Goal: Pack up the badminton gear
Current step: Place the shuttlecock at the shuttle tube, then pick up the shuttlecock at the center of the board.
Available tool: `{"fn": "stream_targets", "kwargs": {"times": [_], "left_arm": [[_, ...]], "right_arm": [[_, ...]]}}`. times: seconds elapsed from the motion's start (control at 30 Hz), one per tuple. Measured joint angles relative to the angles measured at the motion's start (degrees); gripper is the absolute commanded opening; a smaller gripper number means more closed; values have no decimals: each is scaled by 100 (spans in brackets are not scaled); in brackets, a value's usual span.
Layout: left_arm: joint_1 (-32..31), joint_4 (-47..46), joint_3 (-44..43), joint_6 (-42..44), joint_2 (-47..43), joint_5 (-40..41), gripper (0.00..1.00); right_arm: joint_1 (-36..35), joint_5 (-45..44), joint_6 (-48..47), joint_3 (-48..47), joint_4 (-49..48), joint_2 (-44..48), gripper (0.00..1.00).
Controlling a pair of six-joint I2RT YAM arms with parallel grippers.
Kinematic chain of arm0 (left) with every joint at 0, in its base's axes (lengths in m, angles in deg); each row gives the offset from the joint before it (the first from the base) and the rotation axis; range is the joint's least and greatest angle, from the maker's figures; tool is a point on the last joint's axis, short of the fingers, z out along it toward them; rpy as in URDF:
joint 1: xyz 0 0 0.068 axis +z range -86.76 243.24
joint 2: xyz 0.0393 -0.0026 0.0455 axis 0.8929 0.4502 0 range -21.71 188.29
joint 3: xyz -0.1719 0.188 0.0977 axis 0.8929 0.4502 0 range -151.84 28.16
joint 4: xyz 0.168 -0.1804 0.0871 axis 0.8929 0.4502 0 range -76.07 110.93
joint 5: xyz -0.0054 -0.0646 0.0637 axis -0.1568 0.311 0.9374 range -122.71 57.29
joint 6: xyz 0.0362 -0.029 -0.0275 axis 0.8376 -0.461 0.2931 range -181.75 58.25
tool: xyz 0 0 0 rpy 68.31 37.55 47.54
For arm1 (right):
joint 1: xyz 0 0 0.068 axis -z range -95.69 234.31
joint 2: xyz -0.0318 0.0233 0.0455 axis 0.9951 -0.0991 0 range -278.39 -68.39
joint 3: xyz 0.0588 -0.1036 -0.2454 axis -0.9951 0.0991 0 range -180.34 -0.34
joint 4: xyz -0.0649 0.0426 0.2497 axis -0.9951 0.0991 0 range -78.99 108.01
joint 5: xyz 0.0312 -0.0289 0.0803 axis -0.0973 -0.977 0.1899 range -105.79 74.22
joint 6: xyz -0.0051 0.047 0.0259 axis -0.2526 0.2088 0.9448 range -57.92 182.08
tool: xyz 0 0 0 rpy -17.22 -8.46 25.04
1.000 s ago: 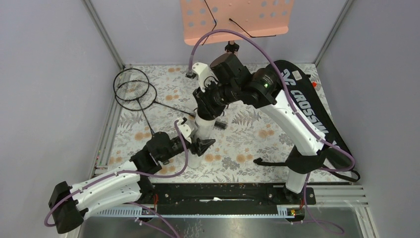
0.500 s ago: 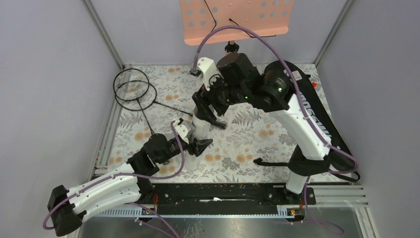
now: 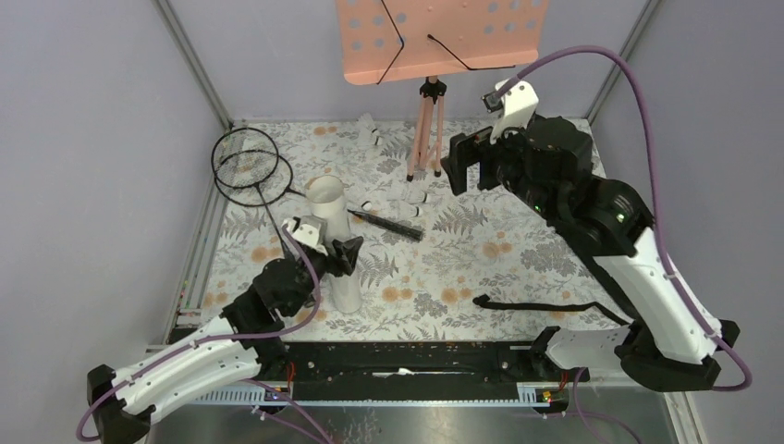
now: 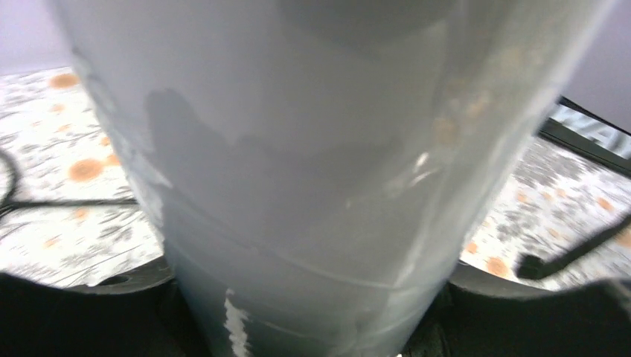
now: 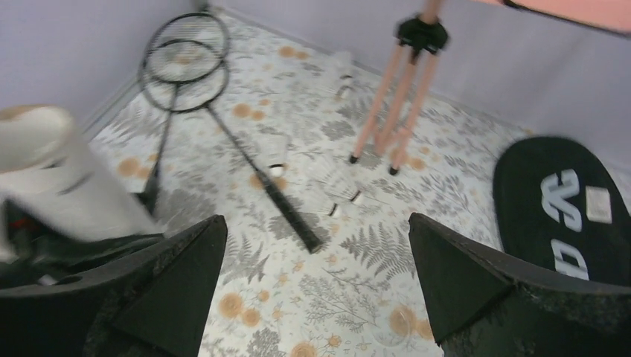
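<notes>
White long tube [image 3: 333,250]: upright on the floral-cloth worktop [image 3: 481,259], left of centre, open mouth up. It stands further left than half a second ago, and its mouth, then under the right arm, is now uncovered.
Left hand [image 3: 340,264]: clenched round the tube's lower half, one finger on each side. The tube wall [image 4: 312,186] fills the left wrist view.
Right hand [image 3: 465,163]: released, fingers [image 5: 171,275] spread wide with nothing between them. It has left the tube's mouth and swung up to the far right, beside the tripod of the pink perforated music stand [image 3: 434,37].
Two thin black rackets [image 3: 250,166]: flat at the far left, heads overlapping. One handle reaches toward the centre behind the tube.
Small white feather shuttlecocks [image 3: 416,196]: loose on the cloth between tube and tripod, with one near the back wall.
Black racket-shaped bag [image 5: 565,216]: on the right of the worktop, largely hidden under the right arm in the top view. Its strap [image 3: 527,303] trails near the front edge.
</notes>
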Motion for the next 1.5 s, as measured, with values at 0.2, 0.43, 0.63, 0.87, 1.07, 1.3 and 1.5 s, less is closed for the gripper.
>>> {"fn": "stream_targets", "kwargs": {"times": [0.2,0.43,0.63,0.87,1.07,1.3,1.5], "left_arm": [[0,-13,-9,153,90,1322,52],[0,-748,-94,566,890,1790,52],[0,-1390,-160,684,1486,1657,52],[0,-1502,-160,675,1552,1497,52],[0,-1320,-155,560,1390,1423,52],[0,-1204,-125,496,1246,1340,52],[0,-1200,-125,498,1246,1322,51]], "right_arm": [[885,-439,697,931,-584,-518,100],[1333,-516,1436,962,-813,-2767,99],[1362,-393,1694,564,-1126,-4242,92],[1362,111,1646,103,-1875,-5110,83],[1362,-247,1648,-955,-1797,-5897,78],[1362,-1008,1799,-1746,-1139,-6638,66],[1362,-1204,1838,-2085,-708,-6874,61]]}}
